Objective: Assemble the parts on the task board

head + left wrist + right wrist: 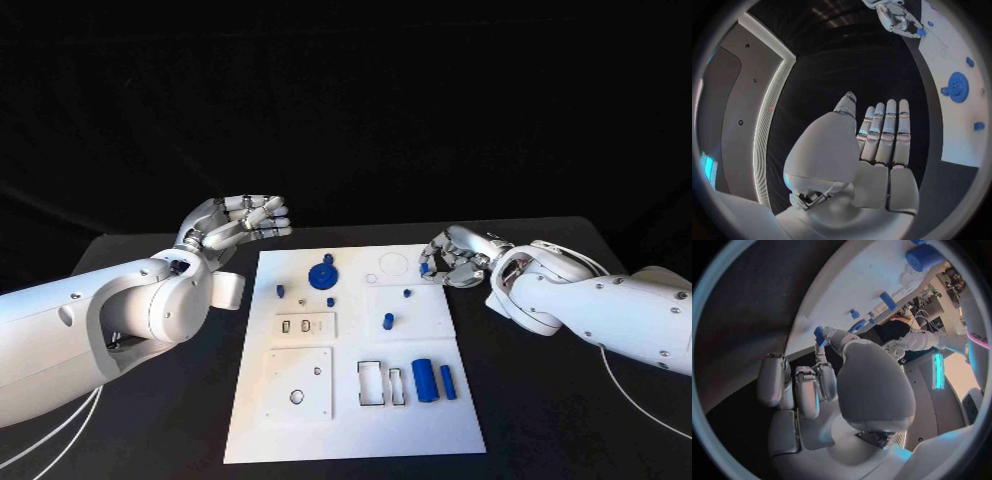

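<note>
A small blue part [819, 335] is pinched between the thumb and a fingertip of the right hand [459, 258], while the other fingers [807, 390] are curled loosely beside it. This hand is held over the far right corner of the task board [433, 420], with its white arm reaching in from the right edge of the table [548, 420]. In the left wrist view the same hand [899, 19] is seen at the board's corner with the blue piece at its fingertips.

The fingers [886, 130] of the left hand [238, 225] are held straight and close together, with nothing grasped or touched. This hand is raised above the table, just off the far left corner of the board, palm turned sideways.

On the board a blue gear [325, 273], several small blue pegs [388, 321] and two blue cylinders [433, 380] are lying
</note>
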Available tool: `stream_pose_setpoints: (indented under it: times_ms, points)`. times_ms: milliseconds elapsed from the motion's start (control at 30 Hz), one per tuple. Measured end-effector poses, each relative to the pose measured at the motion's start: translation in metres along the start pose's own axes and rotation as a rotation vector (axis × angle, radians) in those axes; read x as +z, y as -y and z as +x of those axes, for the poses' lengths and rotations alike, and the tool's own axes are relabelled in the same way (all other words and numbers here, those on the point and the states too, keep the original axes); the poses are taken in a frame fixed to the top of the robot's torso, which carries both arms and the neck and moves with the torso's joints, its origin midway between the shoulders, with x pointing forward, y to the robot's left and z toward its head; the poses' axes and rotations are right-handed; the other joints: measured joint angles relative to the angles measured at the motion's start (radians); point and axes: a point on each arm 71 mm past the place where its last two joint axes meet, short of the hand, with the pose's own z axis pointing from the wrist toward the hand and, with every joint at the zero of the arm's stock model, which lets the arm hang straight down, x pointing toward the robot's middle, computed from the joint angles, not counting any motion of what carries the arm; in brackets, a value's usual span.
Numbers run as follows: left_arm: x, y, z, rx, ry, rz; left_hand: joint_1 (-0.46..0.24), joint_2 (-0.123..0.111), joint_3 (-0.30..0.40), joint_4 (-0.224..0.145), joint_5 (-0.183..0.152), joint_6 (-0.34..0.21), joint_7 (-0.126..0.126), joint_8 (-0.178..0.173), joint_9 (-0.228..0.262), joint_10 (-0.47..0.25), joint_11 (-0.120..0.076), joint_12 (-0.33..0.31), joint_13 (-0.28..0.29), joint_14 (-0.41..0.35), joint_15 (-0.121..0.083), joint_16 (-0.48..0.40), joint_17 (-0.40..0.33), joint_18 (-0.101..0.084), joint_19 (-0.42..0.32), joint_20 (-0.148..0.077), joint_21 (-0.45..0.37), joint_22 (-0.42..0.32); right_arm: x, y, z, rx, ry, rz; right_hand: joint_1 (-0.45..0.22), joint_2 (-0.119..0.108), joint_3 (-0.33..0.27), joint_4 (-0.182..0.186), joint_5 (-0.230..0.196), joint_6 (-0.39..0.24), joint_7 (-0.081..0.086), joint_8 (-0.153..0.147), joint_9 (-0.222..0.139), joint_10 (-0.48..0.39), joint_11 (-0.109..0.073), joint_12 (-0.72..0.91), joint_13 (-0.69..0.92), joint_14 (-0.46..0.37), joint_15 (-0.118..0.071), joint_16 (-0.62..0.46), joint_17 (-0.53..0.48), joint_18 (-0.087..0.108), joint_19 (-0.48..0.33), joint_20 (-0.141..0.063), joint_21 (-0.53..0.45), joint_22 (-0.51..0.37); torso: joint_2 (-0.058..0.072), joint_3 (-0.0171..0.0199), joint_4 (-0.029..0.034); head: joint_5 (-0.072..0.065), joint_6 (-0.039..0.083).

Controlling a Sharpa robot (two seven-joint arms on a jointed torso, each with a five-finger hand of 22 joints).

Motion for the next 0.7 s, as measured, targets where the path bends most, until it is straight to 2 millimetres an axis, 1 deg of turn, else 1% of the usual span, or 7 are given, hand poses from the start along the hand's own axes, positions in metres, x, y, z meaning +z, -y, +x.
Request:
stream_pose_setpoints:
  times_ms: [67, 167, 267, 400, 500, 600, 700]
  points:
    - [0.000, 0.000, 0.000, 0.001, 0.001, 0.000, 0.000, 0.000, 0.000, 0.000, 0.000, 0.000, 0.000, 0.000, 0.000, 0.000, 0.000, 0.000, 0.000, 0.000, 0.000, 0.000, 0.000, 0.000, 0.000, 0.000, 0.000, 0.000, -0.002, -0.008, -0.001, 0.008, 0.007, -0.011, -0.003, 0.003, 0.004, -0.001, 0.000, 0.000, 0.000, 0.001, 0.000, 0.000, 0.000, 0.000, 0.000, 0.000, 0.000, 0.000, 0.000, 0.000, 0.000, 0.000, 0.000, 0.000, -0.001, -0.0007, -0.0002, 0.000, 0.000]
    - [0.001, 0.000, -0.001, 0.002, 0.004, 0.000, 0.000, 0.000, 0.000, 0.000, 0.000, 0.000, 0.000, 0.000, 0.000, 0.000, 0.000, 0.000, 0.000, 0.000, 0.000, 0.000, 0.000, 0.000, 0.000, 0.000, 0.000, 0.000, -0.003, -0.023, -0.002, 0.022, 0.016, -0.035, -0.008, 0.008, 0.004, -0.001, 0.012, 0.000, 0.000, 0.001, 0.000, 0.000, 0.000, 0.000, 0.000, 0.000, 0.000, 0.000, 0.000, 0.000, 0.000, 0.000, 0.004, 0.000, -0.001, -0.0007, -0.0008, 0.001, -0.001]
    - [0.001, 0.000, -0.002, 0.003, 0.006, 0.000, 0.000, 0.000, -0.003, -0.003, 0.000, 0.000, 0.000, 0.000, 0.001, -0.004, 0.004, 0.000, 0.000, 0.000, 0.000, 0.000, 0.002, 0.000, 0.000, 0.000, 0.000, -0.001, -0.004, -0.039, 0.000, 0.037, 0.017, -0.057, -0.017, 0.006, 0.009, -0.001, 0.014, 0.000, 0.000, 0.001, 0.006, 0.000, 0.000, 0.000, 0.000, 0.000, 0.000, 0.000, 0.000, 0.000, 0.000, 0.000, 0.004, 0.000, -0.002, -0.0008, -0.0007, 0.002, -0.003]
    - [0.003, -0.001, -0.002, 0.004, 0.008, -0.001, 0.000, 0.000, -0.003, -0.003, 0.000, 0.000, 0.000, 0.000, 0.001, -0.004, 0.004, 0.000, 0.000, 0.000, 0.000, 0.000, 0.002, 0.000, 0.000, 0.000, 0.000, -0.001, -0.004, -0.064, 0.007, 0.049, 0.012, -0.083, -0.021, 0.010, 0.009, -0.001, 0.019, 0.000, 0.000, 0.003, 0.006, 0.000, 0.000, 0.000, 0.000, 0.000, 0.000, 0.000, 0.000, 0.000, 0.004, -0.004, 0.004, 0.000, -0.003, -0.0019, -0.0012, 0.006, -0.008]
    - [0.005, -0.003, -0.002, 0.005, 0.008, -0.002, 0.000, 0.000, -0.003, -0.003, 0.000, 0.000, 0.000, 0.000, 0.001, -0.004, 0.004, 0.000, 0.000, 0.000, 0.000, 0.000, 0.002, 0.000, 0.000, 0.000, 0.000, -0.001, 0.000, -0.084, 0.014, 0.051, 0.005, -0.104, -0.024, 0.008, 0.009, -0.001, 0.019, 0.001, -0.001, 0.005, 0.007, 0.000, 0.000, 0.000, 0.000, 0.000, 0.000, 0.000, 0.000, 0.000, 0.004, -0.004, 0.004, 0.000, -0.005, -0.0026, -0.0013, 0.012, -0.013]
    - [0.006, -0.005, -0.001, 0.005, 0.008, -0.005, 0.000, 0.000, -0.003, -0.003, 0.000, 0.000, 0.000, 0.000, 0.001, -0.004, 0.004, 0.000, 0.000, 0.000, 0.000, 0.000, 0.002, 0.000, 0.000, 0.000, 0.000, -0.001, 0.005, -0.106, 0.022, 0.049, -0.005, -0.130, -0.024, 0.008, 0.009, -0.001, 0.019, 0.002, -0.003, 0.005, 0.007, 0.000, 0.000, 0.000, 0.000, 0.000, 0.000, 0.000, 0.000, 0.000, 0.004, -0.004, 0.004, 0.000, -0.006, -0.0038, -0.0019, 0.019, -0.019]
    - [0.007, -0.006, 0.000, 0.005, 0.007, -0.007, 0.000, 0.000, -0.003, -0.003, 0.000, 0.000, 0.000, 0.000, 0.001, -0.004, 0.004, 0.000, 0.000, 0.000, 0.000, 0.000, 0.002, 0.000, 0.000, 0.000, 0.000, -0.001, 0.009, -0.127, 0.033, 0.042, -0.019, -0.156, -0.024, 0.008, 0.011, -0.002, 0.021, 0.002, -0.003, 0.005, 0.008, 0.000, 0.000, 0.000, 0.000, 0.000, 0.000, 0.000, 0.000, 0.000, 0.004, -0.004, 0.004, 0.000, -0.007, -0.0050, -0.0016, 0.023, -0.022]
